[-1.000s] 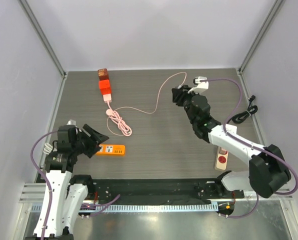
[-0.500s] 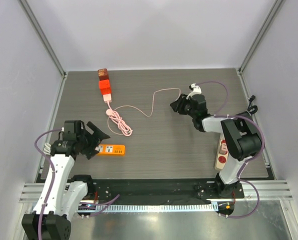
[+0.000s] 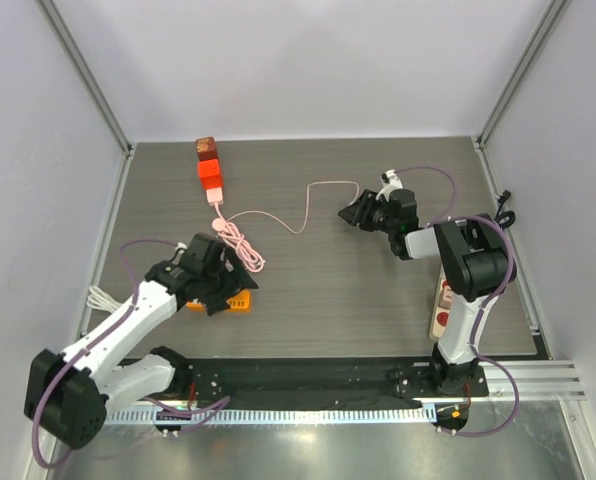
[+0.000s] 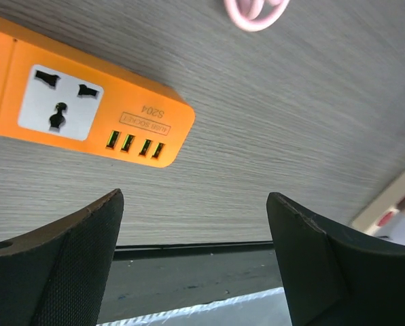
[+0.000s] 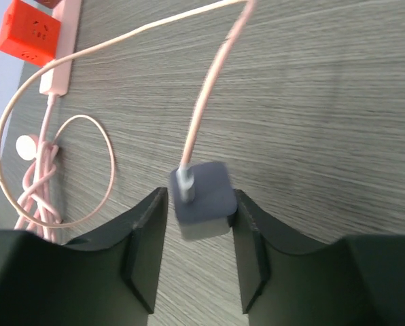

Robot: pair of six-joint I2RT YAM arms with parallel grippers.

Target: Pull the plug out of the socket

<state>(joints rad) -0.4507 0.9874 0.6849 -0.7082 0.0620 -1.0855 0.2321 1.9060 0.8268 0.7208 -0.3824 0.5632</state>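
Observation:
A grey plug (image 5: 204, 197) on a pink cable (image 3: 308, 215) sits just above the table between the fingers of my right gripper (image 5: 199, 204). It touches the right finger; a thin gap shows at the left finger, and the plug looks blurred. The gripper (image 3: 356, 212) is low over the table at centre right. The orange socket strip (image 4: 87, 112) lies flat with its white outlet bare. My left gripper (image 4: 194, 200) is open and empty, hovering over the strip's USB end (image 3: 236, 300).
A red cube socket stack (image 3: 210, 175) stands at the back left with the pink cable's other end in it. The cable's coil (image 3: 240, 245) lies beside the left gripper. A white power strip (image 3: 443, 310) lies near the right arm's base.
My left arm swung right and forward until its gripper hung over the orange strip. My right gripper came down from above to table level with the plug between its fingers.

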